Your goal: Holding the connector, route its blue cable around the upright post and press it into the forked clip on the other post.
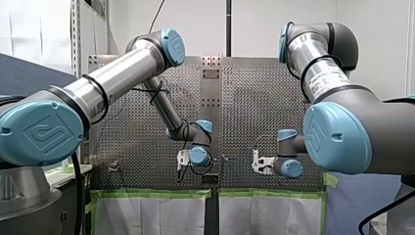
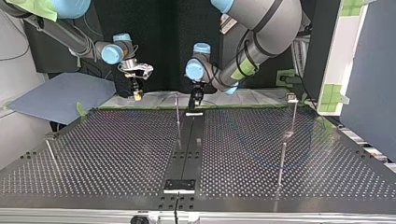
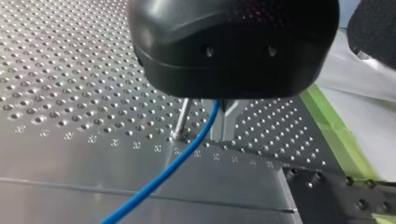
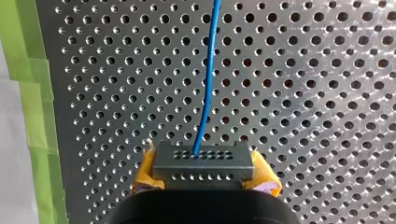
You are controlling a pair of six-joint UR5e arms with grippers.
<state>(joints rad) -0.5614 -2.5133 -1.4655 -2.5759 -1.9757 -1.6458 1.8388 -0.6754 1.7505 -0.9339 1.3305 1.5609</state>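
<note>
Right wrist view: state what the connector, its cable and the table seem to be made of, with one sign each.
Connector: probably moulded plastic, matte grey, rows of small holes.
Cable: likely plastic insulation, a smooth blue sheath that bends.
Table: metal sheet, perhaps steel or aluminium, punched holes and dull sheen.

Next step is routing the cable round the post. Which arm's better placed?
Right. My right gripper is shut on the connector between its yellow pads, with the blue cable running straight out ahead. My left gripper only hangs low beside the upright post, with the cable running in beneath it.
</note>
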